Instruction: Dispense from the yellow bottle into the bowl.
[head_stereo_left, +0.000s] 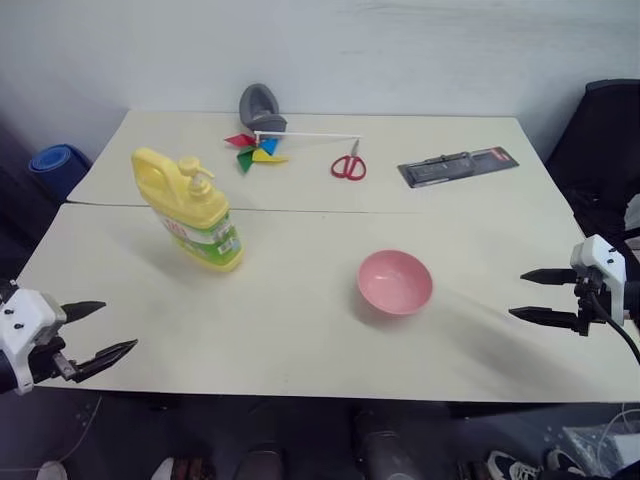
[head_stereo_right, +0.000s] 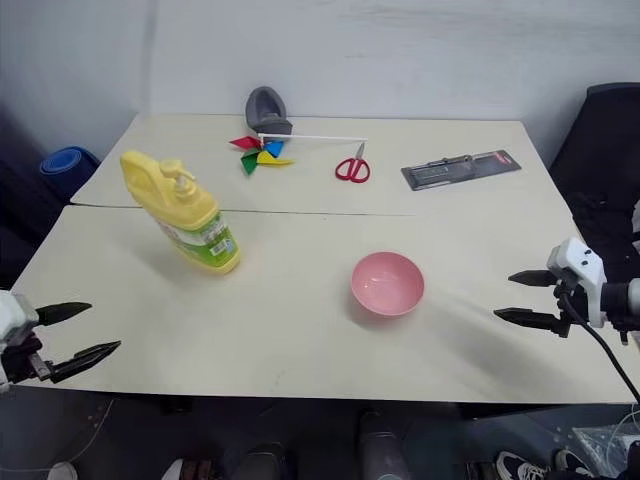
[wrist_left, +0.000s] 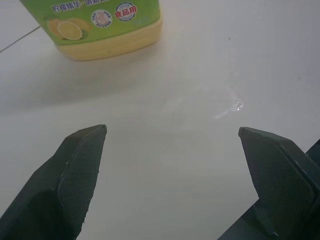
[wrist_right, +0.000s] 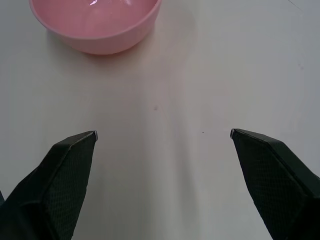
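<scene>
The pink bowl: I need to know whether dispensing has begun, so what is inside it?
The bowl looks empty: bare pink inside with only glare spots. Its near inner wall is hidden behind the rim.

**Cut off and unreadable**

In the left wrist view the yellow bottle (wrist_left: 100, 30) runs off the frame; just its base and lower label show. The right wrist view crops the bowl (wrist_right: 95, 25) at its far rim. The packaged tool's (head_stereo_left: 458, 166) contents are too small to tell.
</scene>
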